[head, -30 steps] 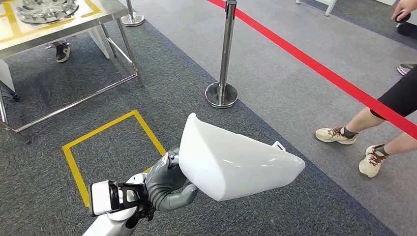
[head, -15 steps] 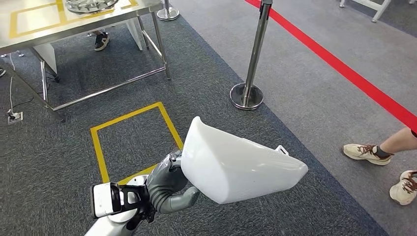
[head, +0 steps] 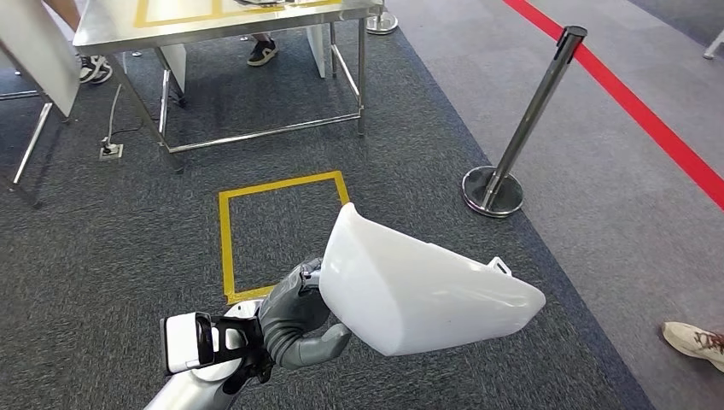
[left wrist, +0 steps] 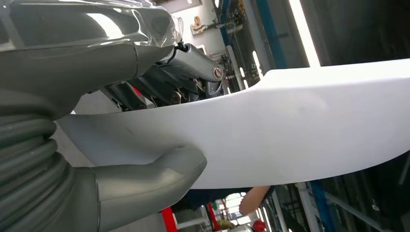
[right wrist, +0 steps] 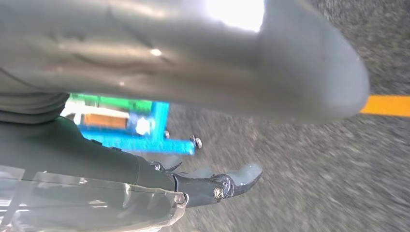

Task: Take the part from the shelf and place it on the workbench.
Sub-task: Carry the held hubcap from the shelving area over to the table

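Observation:
A large white curved plastic part [head: 418,290] hangs over the grey carpet, gripped at its near end by my left hand [head: 297,314]. In the left wrist view the thumb [left wrist: 150,176] presses one face of the white part [left wrist: 290,125] and the darker fingers [left wrist: 193,65] clamp the other. The steel workbench [head: 196,30] with yellow tape on its top stands at the far left of the head view. My right hand [right wrist: 203,186] hangs above the carpet with its fingers apart and nothing in it.
A yellow taped square [head: 282,231] marks the carpet in front of the workbench. A steel stanchion [head: 512,162] stands to the right beside a red barrier belt [head: 649,120]. A person's shoe [head: 696,342] is at the right edge. Other feet [head: 260,53] show beyond the workbench.
The whole view has swung left: the workbench and yellow square have shifted toward the centre, the stanchion to the right. My left hand keeps the same grip on the part.

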`<state>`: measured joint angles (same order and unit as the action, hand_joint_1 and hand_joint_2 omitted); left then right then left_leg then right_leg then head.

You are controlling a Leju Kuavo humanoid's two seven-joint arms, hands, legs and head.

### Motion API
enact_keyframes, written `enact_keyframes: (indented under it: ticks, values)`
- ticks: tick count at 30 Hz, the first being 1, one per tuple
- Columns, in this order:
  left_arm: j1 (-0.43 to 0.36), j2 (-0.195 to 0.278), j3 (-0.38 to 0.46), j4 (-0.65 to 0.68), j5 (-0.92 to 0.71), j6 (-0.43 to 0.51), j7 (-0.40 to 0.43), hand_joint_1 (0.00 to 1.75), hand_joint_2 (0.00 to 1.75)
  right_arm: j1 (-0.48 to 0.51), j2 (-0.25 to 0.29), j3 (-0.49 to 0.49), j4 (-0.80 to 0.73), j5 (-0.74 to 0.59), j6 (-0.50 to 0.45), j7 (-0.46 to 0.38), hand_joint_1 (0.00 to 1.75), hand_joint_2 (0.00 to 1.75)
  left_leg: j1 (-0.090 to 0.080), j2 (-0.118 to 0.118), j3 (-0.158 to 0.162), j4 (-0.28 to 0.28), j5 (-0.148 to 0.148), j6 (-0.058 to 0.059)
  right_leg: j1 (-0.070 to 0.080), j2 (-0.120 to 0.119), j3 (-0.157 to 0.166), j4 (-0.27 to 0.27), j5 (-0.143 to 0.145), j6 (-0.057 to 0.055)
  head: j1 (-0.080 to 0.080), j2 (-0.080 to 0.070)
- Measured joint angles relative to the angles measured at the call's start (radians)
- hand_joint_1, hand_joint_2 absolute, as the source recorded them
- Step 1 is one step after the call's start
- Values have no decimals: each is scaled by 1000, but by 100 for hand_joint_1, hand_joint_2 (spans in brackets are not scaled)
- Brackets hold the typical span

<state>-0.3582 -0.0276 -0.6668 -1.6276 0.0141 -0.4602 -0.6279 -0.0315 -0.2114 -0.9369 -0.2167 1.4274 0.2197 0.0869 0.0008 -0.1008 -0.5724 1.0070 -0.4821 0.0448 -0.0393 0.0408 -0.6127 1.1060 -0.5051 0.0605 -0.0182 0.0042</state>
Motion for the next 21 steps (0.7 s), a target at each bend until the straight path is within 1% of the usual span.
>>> enact_keyframes:
  ticks: [1, 2, 3, 4, 5, 6, 7, 8, 9, 10, 11, 12, 13, 14, 15, 16, 17, 18, 19, 21]
  values:
    - [0, 0, 0, 0, 0, 0, 0, 175, 175, 0, 0, 0, 0, 0, 0, -1, 0, 0, -1, -13, -2, 2, -2, -5, -3, 20, 21, -52, 19, -3, 0, 0]
    - [0, 1, 0, 0, 0, 0, 0, 175, 175, 0, 0, 0, 0, 1, 0, -2, 0, 0, -1, -24, -5, 3, -2, -12, -3, 35, 34, -81, 24, -7, 0, 0]
    - [0, 1, -1, 0, 0, 0, 0, 175, 175, 0, 1, 0, 0, 1, 0, -2, 0, 0, 0, -35, -9, 3, -1, -18, -2, 38, 38, -87, 21, -13, 0, 0]
    - [0, 2, -1, 0, 0, 0, 0, 175, 175, -1, 2, 0, 0, 2, 0, -3, 0, 0, 2, -46, -12, 0, 1, -24, -1, 26, 39, -87, 22, -21, -1, 0]
    - [0, 3, -2, 0, 0, 0, 0, 175, 175, -2, 2, 0, 0, 2, -1, -3, 0, 0, 3, -44, -15, 1, 1, -30, -1, 15, 41, -87, 23, -28, -1, 0]
    - [-1, 5, -2, 0, 0, 0, 0, 175, 175, -4, 3, 0, 0, 1, -3, -4, 0, 0, 3, -23, -23, 12, -8, -35, -1, 5, 42, -89, 23, -35, -3, 0]
    - [-2, 7, -2, 0, 0, 0, 0, 175, 175, -5, 4, 0, -1, 0, -6, -8, 0, 0, 2, 9, -39, 44, -27, -40, -1, -6, 43, -90, 23, -42, -6, 0]
    - [-3, 8, -2, 1, 0, 0, -1, 175, 175, -5, 4, -1, -1, -2, -11, -13, 0, 0, 2, 47, -67, 97, -56, -44, 0, -16, 44, -90, 22, -47, -10, 0]
    - [-4, 8, -2, 3, -1, 0, -1, 175, 175, -4, 5, -2, -1, -3, -16, -19, 0, 0, 2, 77, -103, 168, -89, -47, 2, -26, 44, -90, 21, -50, -13, 0]
    - [-4, 9, -3, 6, -2, 0, -1, 175, 175, -2, 6, -2, -1, -4, -20, -24, 0, 0, 3, 91, -140, 239, -116, -50, 3, -36, 44, -90, 20, -51, -14, 0]
    - [-3, 9, -3, 10, -2, 0, -2, 175, 175, -2, 6, -3, -1, -4, -23, -27, 0, 0, 3, 95, -165, 286, -127, -50, 4, -45, 43, -90, 19, -52, -14, 0]
    - [-3, 10, -3, 14, -3, 0, -2, 175, 175, -2, 6, -3, -1, -4, -24, -29, 0, 0, 3, 96, -171, 296, -119, -50, 5, -53, 44, -90, 19, -52, -14, 0]
    - [-3, 10, -3, 16, -3, 0, -2, 175, 175, -4, 7, -2, -1, -4, -25, -30, 0, 0, 3, 96, -153, 262, -94, -48, 5, -58, 45, -90, 18, -51, -14, 0]
    - [-3, 10, -3, 17, -4, 0, -2, 175, 175, -6, 8, -2, -1, -4, -26, -32, 0, 0, 2, 98, -115, 191, -59, -43, 6, -61, 47, -90, 18, -50, -14, 0]
    - [-4, 10, -3, 17, -4, 0, -3, 175, 175, -8, 9, -2, -1, -3, -27, -35, 0, 0, 1, 102, -73, 113, -33, -38, 7, -63, 49, -90, 17, -49, -14, 0]
    - [-5, 10, -3, 18, -4, 0, -4, 175, 175, -9, 10, -2, -1, -3, -28, -38, 0, 0, -2, 106, -39, 50, -15, -33, 9, -64, 50, -90, 15, -45, -13, 0]
    - [-6, 10, -3, 18, -5, 0, -7, 175, 175, -10, 12, -2, -1, -3, -30, -41, 0, 0, -5, 109, -18, 12, -10, -29, 9, -66, 51, -90, 13, -41, -13, 0]
    - [-7, 9, -3, 19, -5, -1, -9, 175, 175, -10, 13, -2, -1, -2, -31, -44, 0, 0, -8, 109, -12, 0, -14, -25, 9, -67, 52, -91, 11, -35, -13, 0]
    - [-8, 9, -3, 20, -6, -1, -11, 175, 175, -10, 14, -2, -1, -2, -32, -46, 0, 0, -10, 106, -12, 0, -16, -22, 9, -69, 55, -94, 9, -29, -13, 0]
    - [-10, 7, -4, 23, -6, -1, -16, 175, 175, -11, 17, -2, -1, -1, -33, -48, 0, 0, -5, 102, 1, -9, -14, -10, 6, -70, 58, -90, 1, -17, -12, 0]
